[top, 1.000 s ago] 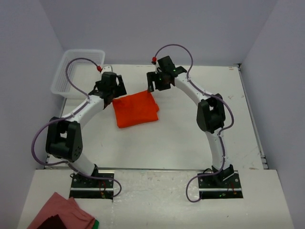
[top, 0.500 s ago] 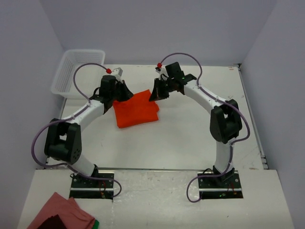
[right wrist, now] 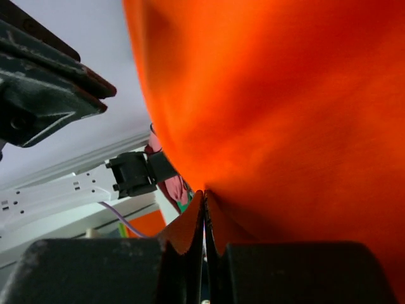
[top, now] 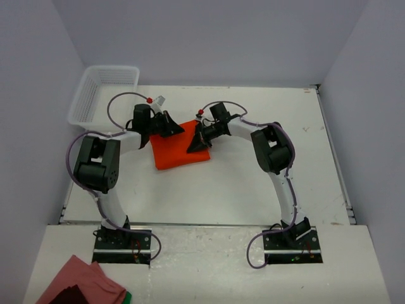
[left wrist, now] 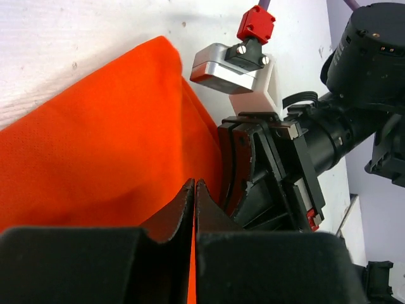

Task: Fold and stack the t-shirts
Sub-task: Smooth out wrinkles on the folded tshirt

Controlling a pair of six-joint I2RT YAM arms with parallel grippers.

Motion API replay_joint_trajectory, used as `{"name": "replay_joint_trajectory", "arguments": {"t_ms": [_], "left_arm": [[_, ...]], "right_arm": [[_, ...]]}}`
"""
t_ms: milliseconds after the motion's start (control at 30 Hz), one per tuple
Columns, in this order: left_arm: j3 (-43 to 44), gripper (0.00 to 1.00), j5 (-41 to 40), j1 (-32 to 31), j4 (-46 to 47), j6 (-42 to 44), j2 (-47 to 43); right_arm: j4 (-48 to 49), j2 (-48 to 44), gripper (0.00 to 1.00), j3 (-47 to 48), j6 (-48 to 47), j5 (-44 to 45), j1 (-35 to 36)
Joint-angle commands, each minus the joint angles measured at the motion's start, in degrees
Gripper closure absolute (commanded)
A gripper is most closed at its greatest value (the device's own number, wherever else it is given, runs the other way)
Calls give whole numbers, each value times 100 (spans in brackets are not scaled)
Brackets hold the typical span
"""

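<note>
Keeping my left gripper (left wrist: 195,190) and right gripper (right wrist: 204,199) shut and empty above the t-shirt (top: 180,157), I find it lying flat on the table.

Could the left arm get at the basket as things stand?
Probably yes: the basket lies near the left end effector and nothing seems to block the way, and it is shut and empty above the shirt.
</note>
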Motion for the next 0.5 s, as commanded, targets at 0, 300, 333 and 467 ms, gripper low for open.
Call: {"name": "replay_joint_trajectory", "arguments": {"t_ms": [0,300,333,467], "left_arm": [[65,100,547,121,659,-271,403],[100,100,547,551,774,-262,1001],[222,100,556,586,635,-175,1089],[662,100,670,701,283,124,1387]], "right_arm": [[176,103,100,249,426,-330,-43],[184,157,100,-365,988,224,-271],[272,122,100,-549,1033,233,-272],[238,-221,100,-1077,1121,696,-263]]}}
